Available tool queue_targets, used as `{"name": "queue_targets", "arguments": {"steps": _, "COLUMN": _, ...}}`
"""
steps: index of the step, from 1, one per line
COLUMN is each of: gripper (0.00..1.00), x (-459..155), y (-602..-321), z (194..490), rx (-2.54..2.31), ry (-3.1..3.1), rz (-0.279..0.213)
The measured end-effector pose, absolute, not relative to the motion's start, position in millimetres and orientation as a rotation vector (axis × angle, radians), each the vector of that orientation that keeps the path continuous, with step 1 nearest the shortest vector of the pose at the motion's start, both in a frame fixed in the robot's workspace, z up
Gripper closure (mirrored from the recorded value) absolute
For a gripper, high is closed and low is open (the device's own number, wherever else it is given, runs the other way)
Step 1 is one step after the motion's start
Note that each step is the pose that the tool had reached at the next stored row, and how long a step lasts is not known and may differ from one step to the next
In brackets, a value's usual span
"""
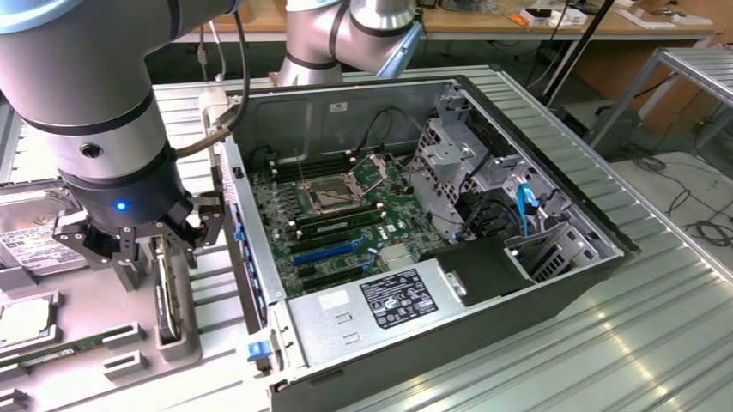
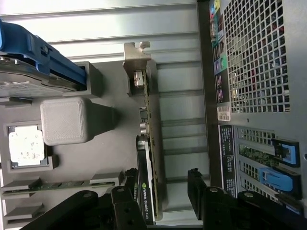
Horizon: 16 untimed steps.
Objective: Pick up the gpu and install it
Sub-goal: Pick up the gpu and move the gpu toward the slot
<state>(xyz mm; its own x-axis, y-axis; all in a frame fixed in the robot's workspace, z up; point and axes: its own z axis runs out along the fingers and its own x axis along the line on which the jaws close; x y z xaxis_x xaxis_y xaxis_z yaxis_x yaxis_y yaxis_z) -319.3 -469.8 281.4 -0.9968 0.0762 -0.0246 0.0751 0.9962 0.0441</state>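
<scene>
tool (image 1: 153, 257): jaws apart over gpu (image 1: 170, 296) | gpu: upright in grey holder (image 1: 178, 352) | computer case (image 1: 481, 343): alongside

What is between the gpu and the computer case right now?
In the wrist view, a strip of the ribbed metal table separates the gpu from the computer case; one finger of the open gripper hangs over that strip.

The gpu (image 2: 145, 191): small white lettering beside a green logo on its black face, apparently "NVIDIA Quadro". Power supply (image 1: 343, 330), at the near edge of the open computer case (image 1: 572, 215): a black label (image 1: 396, 299) with white print and marks, and a white sticker (image 1: 332, 300), neither legible. Case rear panel (image 2: 249, 62): a strip of coloured port icons (image 2: 218, 52), a white sticker (image 2: 224, 113) and a black printed label (image 2: 226, 165), all too small to read.
</scene>
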Motion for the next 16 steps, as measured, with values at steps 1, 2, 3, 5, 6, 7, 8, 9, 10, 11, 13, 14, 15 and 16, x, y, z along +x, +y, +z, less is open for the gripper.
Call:
{"name": "queue_targets", "arguments": {"steps": 1, "gripper": 0.46, "x": -319.3, "y": -469.8, "z": 280.8, "rx": 0.118, "ry": 3.112, "rz": 0.067}}
{"name": "queue_targets", "arguments": {"steps": 2, "gripper": 0.46, "x": -319.3, "y": -469.8, "z": 280.4, "rx": 0.118, "ry": 3.113, "rz": 0.067}}
{"name": "queue_targets", "arguments": {"steps": 3, "gripper": 0.46, "x": -319.3, "y": -469.8, "z": 279.9, "rx": 0.118, "ry": 3.112, "rz": 0.067}}
{"name": "queue_targets", "arguments": {"steps": 5, "gripper": 0.46, "x": -319.7, "y": -469.9, "z": 279.1, "rx": 0.118, "ry": 3.113, "rz": 0.067}}
{"name": "queue_targets", "arguments": {"steps": 6, "gripper": 0.46, "x": -320.1, "y": -469.9, "z": 278.7, "rx": 0.118, "ry": 3.113, "rz": 0.067}}
{"name": "queue_targets", "arguments": {"steps": 7, "gripper": 0.46, "x": -320.5, "y": -469.8, "z": 278.4, "rx": 0.118, "ry": 3.112, "rz": 0.067}}
{"name": "queue_targets", "arguments": {"steps": 8, "gripper": 0.46, "x": -321.0, "y": -469.8, "z": 278.1, "rx": 0.118, "ry": 3.112, "rz": 0.067}}
{"name": "queue_targets", "arguments": {"steps": 9, "gripper": 0.46, "x": -321.7, "y": -469.8, "z": 277.8, "rx": 0.118, "ry": 3.112, "rz": 0.067}}
{"name": "queue_targets", "arguments": {"steps": 10, "gripper": 0.46, "x": -322.3, "y": -469.9, "z": 277.6, "rx": 0.118, "ry": 3.113, "rz": 0.067}}
{"name": "queue_targets", "arguments": {"steps": 11, "gripper": 0.46, "x": -323.0, "y": -469.9, "z": 277.3, "rx": 0.118, "ry": 3.112, "rz": 0.067}}
{"name": "queue_targets", "arguments": {"steps": 13, "gripper": 0.46, "x": -324.7, "y": -470.0, "z": 276.7, "rx": 0.118, "ry": 3.112, "rz": 0.067}}
{"name": "queue_targets", "arguments": {"steps": 14, "gripper": 0.46, "x": -325.3, "y": -470.0, "z": 276.4, "rx": 0.118, "ry": 3.112, "rz": 0.067}}
{"name": "queue_targets", "arguments": {"steps": 15, "gripper": 0.46, "x": -325.9, "y": -470.0, "z": 276.2, "rx": 0.118, "ry": 3.112, "rz": 0.067}}
{"name": "queue_targets", "arguments": {"steps": 16, "gripper": 0.46, "x": -326.6, "y": -470.1, "z": 275.9, "rx": 0.118, "ry": 3.112, "rz": 0.067}}
